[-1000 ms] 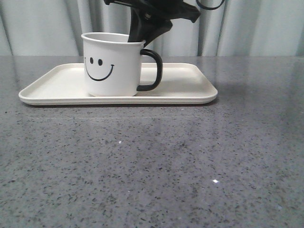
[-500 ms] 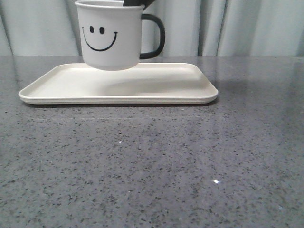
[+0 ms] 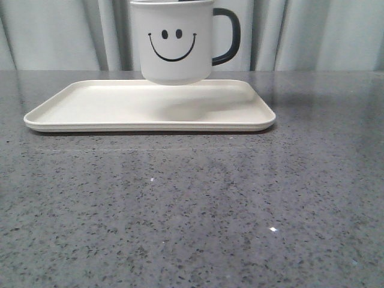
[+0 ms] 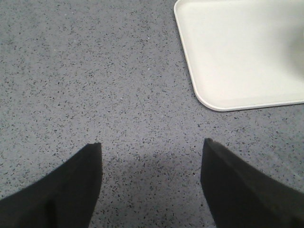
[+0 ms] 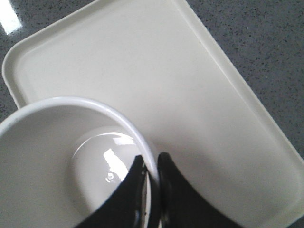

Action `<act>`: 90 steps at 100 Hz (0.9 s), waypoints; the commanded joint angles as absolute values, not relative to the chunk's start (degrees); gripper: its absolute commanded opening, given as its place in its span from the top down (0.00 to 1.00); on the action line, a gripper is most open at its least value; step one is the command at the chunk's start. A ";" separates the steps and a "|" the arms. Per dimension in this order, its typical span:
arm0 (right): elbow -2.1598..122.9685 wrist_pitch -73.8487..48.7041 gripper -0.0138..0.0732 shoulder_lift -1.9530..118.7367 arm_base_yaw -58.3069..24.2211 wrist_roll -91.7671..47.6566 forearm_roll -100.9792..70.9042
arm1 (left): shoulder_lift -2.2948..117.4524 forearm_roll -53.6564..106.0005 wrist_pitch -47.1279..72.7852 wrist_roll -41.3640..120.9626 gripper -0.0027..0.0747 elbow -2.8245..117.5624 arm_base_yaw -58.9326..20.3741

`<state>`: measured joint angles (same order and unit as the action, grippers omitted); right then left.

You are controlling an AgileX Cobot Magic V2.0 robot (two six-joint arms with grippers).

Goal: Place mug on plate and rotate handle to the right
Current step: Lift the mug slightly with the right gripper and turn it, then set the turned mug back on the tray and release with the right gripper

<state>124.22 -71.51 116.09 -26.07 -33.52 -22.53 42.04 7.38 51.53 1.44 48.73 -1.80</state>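
The mug (image 3: 172,42), rim pinched between the right fingers (image 5: 151,176), has shifted rightward above the plate (image 3: 72,108), handle (image 3: 228,36) already right, while the left fingers (image 4: 95,164) hang wide open and empty.

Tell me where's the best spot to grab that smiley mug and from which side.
Probably the rim, from above. The mug is upright with its mouth open, so one finger can go inside and one outside the thin wall. The right gripper already pinches it that way, holding it above the plate. The handle stays free, pointing right.

Grey speckled stone table (image 3: 192,204) with only the cream plate (image 3: 90,108) lying on it
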 commanded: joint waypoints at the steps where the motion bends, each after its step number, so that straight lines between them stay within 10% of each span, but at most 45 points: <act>1: 127.01 -74.26 0.91 114.10 -25.64 -34.64 -25.20 | 41.86 8.14 48.07 1.01 0.39 50.22 -1.57; 90: 127.01 -72.48 0.91 118.70 -26.98 -39.13 -28.35 | 41.86 8.14 48.07 1.01 0.39 50.22 -1.57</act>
